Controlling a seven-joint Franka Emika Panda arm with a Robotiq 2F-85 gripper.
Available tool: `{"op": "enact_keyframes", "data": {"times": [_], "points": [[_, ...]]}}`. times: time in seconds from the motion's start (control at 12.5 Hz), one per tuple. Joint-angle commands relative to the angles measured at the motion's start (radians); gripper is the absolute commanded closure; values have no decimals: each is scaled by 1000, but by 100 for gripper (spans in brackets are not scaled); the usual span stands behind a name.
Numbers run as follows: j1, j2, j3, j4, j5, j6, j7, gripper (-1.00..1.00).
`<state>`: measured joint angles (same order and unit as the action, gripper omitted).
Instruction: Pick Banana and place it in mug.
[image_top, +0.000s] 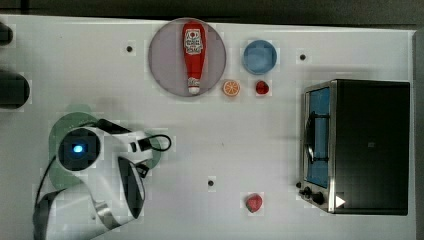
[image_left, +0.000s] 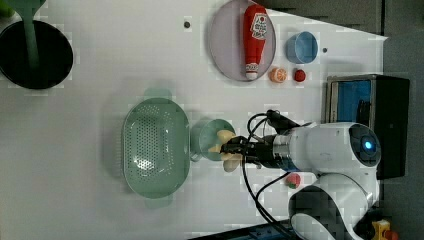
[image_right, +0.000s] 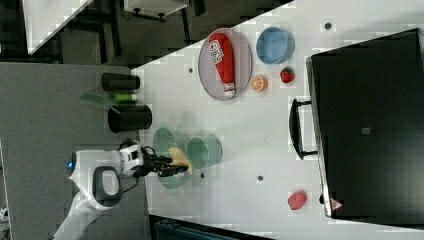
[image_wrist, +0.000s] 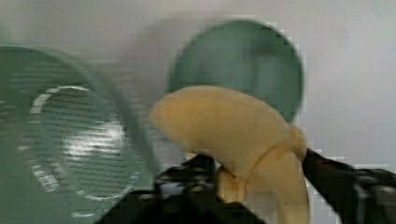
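Note:
The pale yellow banana (image_wrist: 229, 126) sits between my gripper's (image_wrist: 257, 168) two black fingers, which touch it on both sides, so the gripper is shut on it. In the left view the banana (image_left: 226, 136) hangs over the rim of the round green mug (image_left: 212, 140), with the gripper (image_left: 234, 148) reaching in from the left view's right. The right view shows the banana (image_right: 179, 157) between the perforated basket (image_right: 165, 140) and the mug (image_right: 204, 152). In the wrist view the mug (image_wrist: 243, 60) lies just beyond the banana. In the top view my arm (image_top: 100, 165) hides them.
The pale green basket (image_left: 156, 147) stands right beside the mug. A ketchup bottle (image_top: 194, 55) lies on a grey plate (image_top: 165, 60), near a blue cup (image_top: 260, 56), an orange slice (image_top: 231, 88) and a strawberry (image_top: 262, 87). A toaster oven (image_top: 357, 145) stands at the top view's right.

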<state>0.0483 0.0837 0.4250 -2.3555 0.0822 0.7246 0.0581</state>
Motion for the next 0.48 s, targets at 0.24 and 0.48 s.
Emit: {"op": "enact_keyframes", "data": {"times": [0.24, 0.48], "points": [[-15, -5, -1, 10, 18, 33, 31, -100], [-28, -30, -35, 41, 18, 38, 31, -100]]}}
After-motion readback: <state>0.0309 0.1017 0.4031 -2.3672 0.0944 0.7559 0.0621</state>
